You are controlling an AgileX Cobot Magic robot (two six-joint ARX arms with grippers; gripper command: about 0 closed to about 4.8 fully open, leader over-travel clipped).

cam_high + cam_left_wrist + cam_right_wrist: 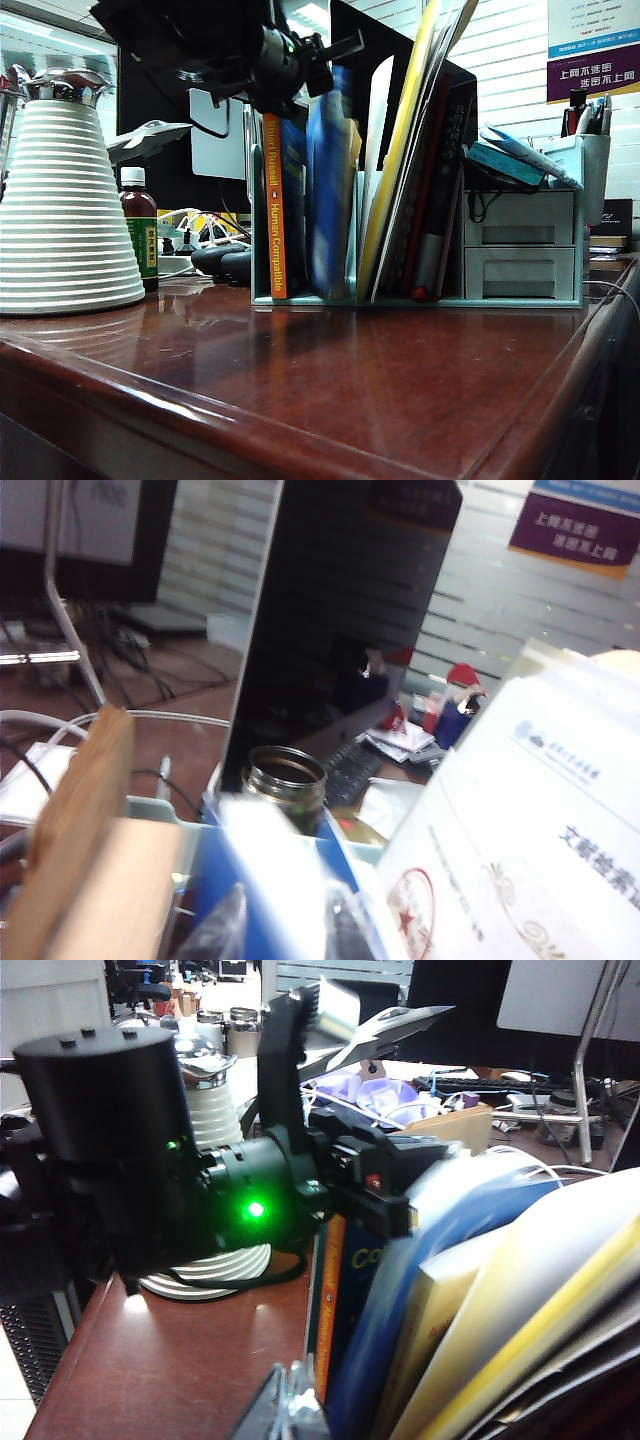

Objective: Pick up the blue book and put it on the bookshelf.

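Now the blue book [328, 190] stands in the bookshelf [520, 296], middle of the frame. It looks thick, fairly heavy, stiff and a bit slippery; hold its top edge. Up top, the left gripper [330, 62] hangs just above it. Its jaws are part open. The right gripper [290, 1405] sits low in its own view, jaws shut on nothing.
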